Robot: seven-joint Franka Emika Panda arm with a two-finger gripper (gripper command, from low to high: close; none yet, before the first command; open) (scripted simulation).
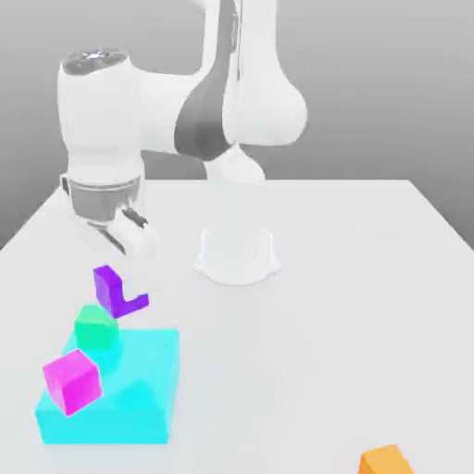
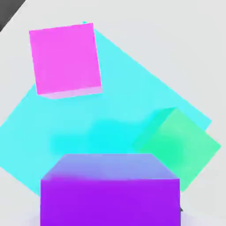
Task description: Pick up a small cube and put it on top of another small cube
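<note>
The small violet-purple cube (image 1: pixel 108 285) hangs tilted just below my gripper (image 1: pixel 132 239), close over the far side of the teal-green cube (image 1: pixel 95 326). I cannot tell whether the two cubes touch, or whether the gripper holds the purple one. The green cube rests at the far edge of the big flat cyan block (image 1: pixel 139 389). In the hand view the purple cube (image 2: pixel 110 194) looms very near, with the green cube (image 2: pixel 181 145) beyond it at the rim of the cyan block (image 2: pixel 114 110).
A pink-magenta cube (image 1: pixel 71 381) (image 2: pixel 65 59) sits on a corner of the cyan block. An orange cube (image 1: pixel 384 460) lies at the table's front, on the exterior view's right. The robot base (image 1: pixel 236 255) stands mid-table on the white tabletop (image 1: pixel 352 305).
</note>
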